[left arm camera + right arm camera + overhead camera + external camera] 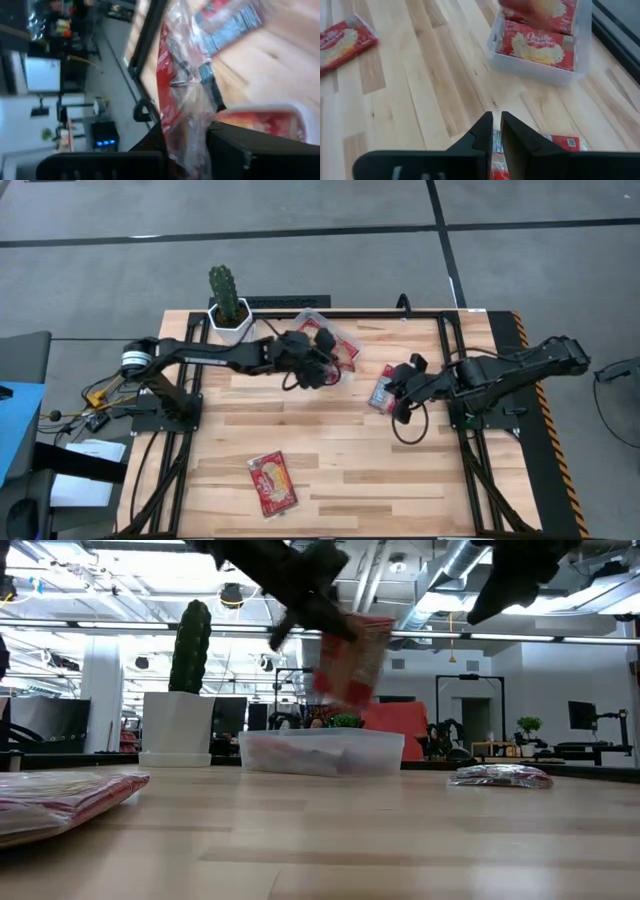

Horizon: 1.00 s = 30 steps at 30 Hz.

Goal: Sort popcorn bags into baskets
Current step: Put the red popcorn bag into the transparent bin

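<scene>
- High view: my left gripper (322, 370) hangs at upper centre, fingers clamped on a popcorn bag (340, 364) just over the clear basket (313, 316), which already holds some bags. My right gripper (400, 402) is right of centre, above a second bag (381, 388); a third bag (272, 483) lies at bottom centre. I judge the sort partly done, with at least three bags left.
- Low view: the carried bag (350, 658) dangles above the basket (322, 752), upper centre; a cactus pot (180, 720) stands at left. Pale butcher-block table (350, 840), open office behind.
- Left wrist view: fingers pinch the crinkled bag (182, 95).
- Right wrist view: fingers (482, 134) almost closed, gripping nothing, above the bag (560, 142); packed basket (540, 70) upper right.
</scene>
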Each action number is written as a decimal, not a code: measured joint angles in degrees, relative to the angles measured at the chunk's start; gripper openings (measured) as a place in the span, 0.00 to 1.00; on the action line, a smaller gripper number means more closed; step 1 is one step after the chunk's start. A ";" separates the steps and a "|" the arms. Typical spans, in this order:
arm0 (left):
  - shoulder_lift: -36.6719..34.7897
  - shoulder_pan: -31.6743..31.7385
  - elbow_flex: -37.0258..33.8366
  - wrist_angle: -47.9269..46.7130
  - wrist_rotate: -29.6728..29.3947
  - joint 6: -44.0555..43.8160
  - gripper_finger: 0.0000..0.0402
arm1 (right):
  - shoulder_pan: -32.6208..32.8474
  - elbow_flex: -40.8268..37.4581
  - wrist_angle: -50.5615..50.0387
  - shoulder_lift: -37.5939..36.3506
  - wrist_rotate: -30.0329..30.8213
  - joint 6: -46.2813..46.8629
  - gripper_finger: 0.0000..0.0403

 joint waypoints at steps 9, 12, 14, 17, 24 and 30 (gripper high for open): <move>5.15 6.95 -0.16 2.00 7.25 11.87 0.01 | -0.86 -0.75 -2.31 -0.01 1.25 5.48 0.16; 6.26 8.78 -0.07 3.25 11.93 12.75 0.01 | -1.80 -0.74 -0.99 0.56 2.38 8.34 0.16; 6.49 9.51 -0.12 3.82 15.30 12.87 0.01 | -2.20 -0.67 -1.06 1.33 2.86 9.70 0.16; 6.72 10.63 -0.09 5.07 18.74 12.11 0.01 | -2.71 -0.68 -1.01 2.00 2.88 11.37 0.16; 6.83 13.06 -0.09 4.95 24.57 9.02 0.01 | -2.62 -0.63 -0.22 3.68 2.86 14.70 0.16; 8.22 13.41 -0.16 3.81 26.21 7.03 0.02 | -2.58 -0.66 1.24 3.61 2.86 15.80 0.16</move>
